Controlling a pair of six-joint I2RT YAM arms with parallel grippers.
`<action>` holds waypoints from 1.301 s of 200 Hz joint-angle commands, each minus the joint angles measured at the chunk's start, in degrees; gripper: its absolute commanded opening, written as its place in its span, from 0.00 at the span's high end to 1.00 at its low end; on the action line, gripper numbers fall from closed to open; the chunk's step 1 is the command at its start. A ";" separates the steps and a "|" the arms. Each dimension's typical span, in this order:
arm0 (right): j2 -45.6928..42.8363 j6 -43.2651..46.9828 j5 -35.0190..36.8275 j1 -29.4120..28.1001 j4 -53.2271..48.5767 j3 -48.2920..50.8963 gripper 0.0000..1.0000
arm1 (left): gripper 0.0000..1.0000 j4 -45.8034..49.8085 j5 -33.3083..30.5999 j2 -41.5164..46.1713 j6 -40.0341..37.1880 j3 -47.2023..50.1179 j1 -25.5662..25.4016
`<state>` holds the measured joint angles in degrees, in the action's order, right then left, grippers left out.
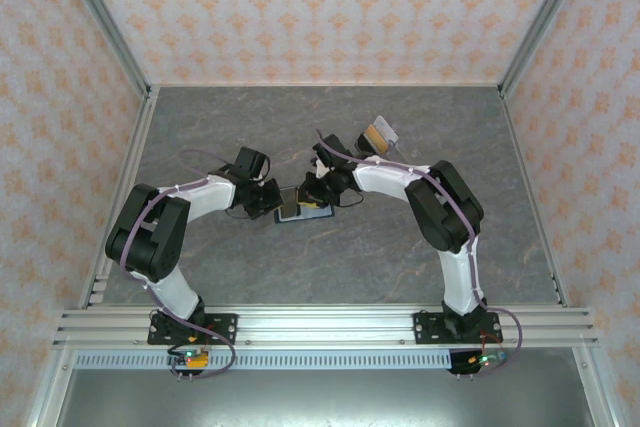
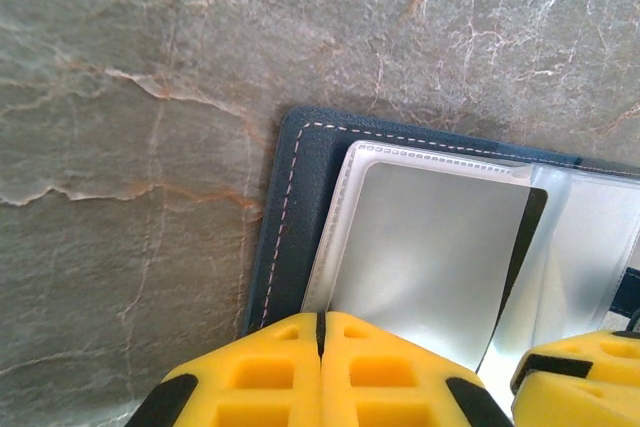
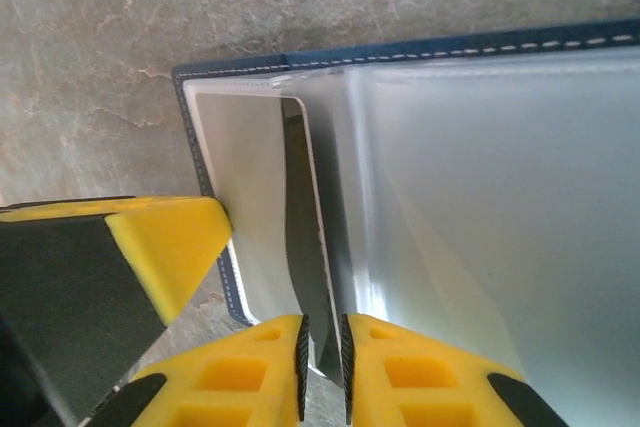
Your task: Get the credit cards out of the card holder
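A grey marbled table [image 1: 200, 127] sits inside walls [image 1: 300, 7] papered with an orange pattern. Two arms meet at one open navy card holder [image 1: 303, 213], lying mid-table. The left gripper [image 2: 322, 347] is closed with its fingers touching, empty, at the holder's pale sleeve. The right gripper [image 3: 320, 362] is nearly closed, its fingers either side of a thin pale leaf inside the holder; card or sleeve, I cannot tell. The credit cards [image 1: 380, 134] lie farther back: one brown-orange, and at least one pale.
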<state>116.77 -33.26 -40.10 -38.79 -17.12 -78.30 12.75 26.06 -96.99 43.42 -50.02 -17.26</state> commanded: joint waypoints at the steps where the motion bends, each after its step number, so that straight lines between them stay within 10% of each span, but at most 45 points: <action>1: 0.40 -1.36 -0.88 0.29 1.89 0.03 0.82 | 0.95 1.92 -3.11 -1.20 -0.53 1.86 -0.23; 260: -0.14 0.38 -1.33 1.86 6.76 2.43 1.00 | 0.88 6.06 -3.80 1.46 -2.59 -0.37 -0.15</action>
<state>119.96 -33.63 -43.51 -37.65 -12.47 -77.95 12.69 25.10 -96.77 42.96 -49.91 -17.21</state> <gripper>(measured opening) 0.049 0.093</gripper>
